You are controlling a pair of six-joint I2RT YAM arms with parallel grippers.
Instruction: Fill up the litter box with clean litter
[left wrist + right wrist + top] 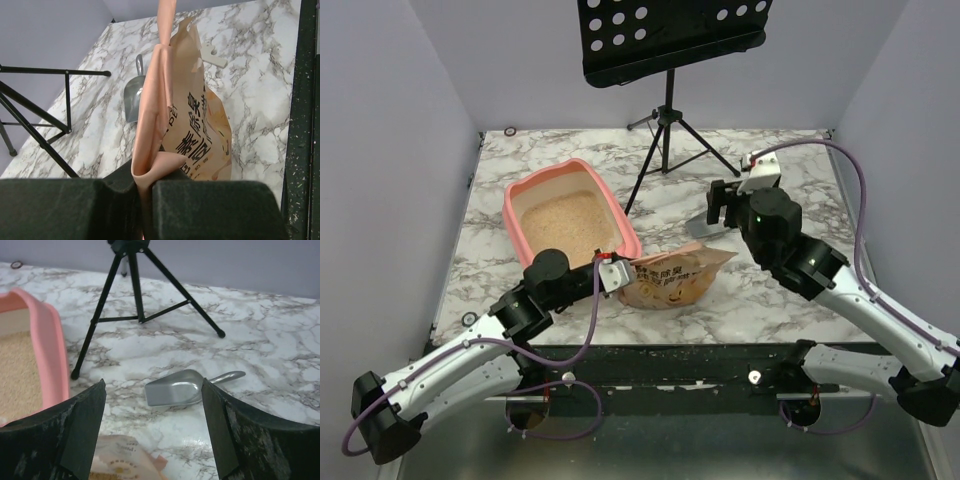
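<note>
The salmon-pink litter box [625,228] stands at the left of the marble table, with beige clean litter [565,222] spread over its floor. Its rim [52,355] and litter [17,375] also show in the right wrist view. An orange-tan printed bag [675,280] lies just right of the box's near corner. My left gripper [619,275] is shut on a folded edge of the bag [200,135], and the fold is pinched between the pads [145,187]. My right gripper [722,205] hovers open, with nothing between its fingers, over a grey metal scoop [175,389].
A black music stand's tripod [667,130] stands behind the box and scoop, and its legs [135,295] spread over the marble. The scoop [132,97] lies beyond the bag. The table's black front edge [300,125] runs close by the bag.
</note>
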